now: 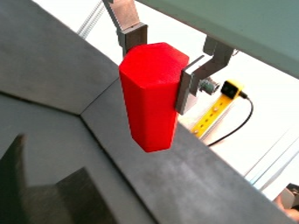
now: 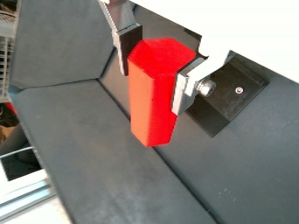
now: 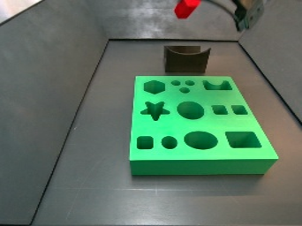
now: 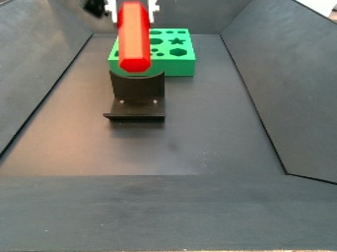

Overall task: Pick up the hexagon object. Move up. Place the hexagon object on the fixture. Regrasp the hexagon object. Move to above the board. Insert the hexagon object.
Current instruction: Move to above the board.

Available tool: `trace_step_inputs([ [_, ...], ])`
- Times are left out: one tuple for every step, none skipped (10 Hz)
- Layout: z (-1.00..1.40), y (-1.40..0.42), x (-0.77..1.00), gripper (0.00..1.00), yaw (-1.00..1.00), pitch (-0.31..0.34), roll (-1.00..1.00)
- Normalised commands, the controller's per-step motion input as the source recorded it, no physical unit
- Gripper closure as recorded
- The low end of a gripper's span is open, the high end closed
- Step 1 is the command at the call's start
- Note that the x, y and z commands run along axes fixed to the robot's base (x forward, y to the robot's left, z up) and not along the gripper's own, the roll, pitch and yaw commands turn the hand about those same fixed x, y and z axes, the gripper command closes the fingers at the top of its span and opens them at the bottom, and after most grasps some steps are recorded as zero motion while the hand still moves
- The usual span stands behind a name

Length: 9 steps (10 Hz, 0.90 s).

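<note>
The red hexagon peg point(image 1: 152, 96) hangs tilted in the air, clamped between the jaws of the gripper point(image 2: 155, 63), whose silver plates press its upper flanks in both wrist views. In a side view the peg point(image 4: 133, 37) sits high above the fixture point(image 4: 137, 96), roughly over its notch; another side view shows only the peg's lower tip point(image 3: 188, 8) at the top edge, above the fixture point(image 3: 185, 58).

The step in hand looks like lifting the peg up and away from the fixture. To do it well, lift clear of the curved notch and keep the peg firmly gripped.

The green board point(image 3: 195, 124) lies just beside the fixture, apart from it. The dark floor around both is bare, with sloping walls well apart on either side, leaving free room for the lift.
</note>
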Motion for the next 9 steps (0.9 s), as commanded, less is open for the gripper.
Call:
trace_step_inputs([
  [1.00,0.04,-0.09,1.00,-0.08,-0.022,-0.08],
  [1.00,0.04,-0.09,1.00,-0.08,-0.012,-0.09],
  [1.00,0.04,-0.10,1.00,-0.07,-0.001,-0.09],
  [1.00,0.04,-0.10,1.00,-0.06,0.002,-0.09],
  [1.00,0.04,-0.11,1.00,-0.05,0.011,-0.10],
  [0.90,0.03,-0.11,1.00,-0.05,0.014,-0.09],
  [0.73,0.02,-0.09,1.00,-0.04,0.016,-0.09],
  [0.55,0.02,-0.08,1.00,-0.03,0.024,-0.09],
  [0.32,0.01,-0.06,1.00,-0.02,0.035,-0.08],
])
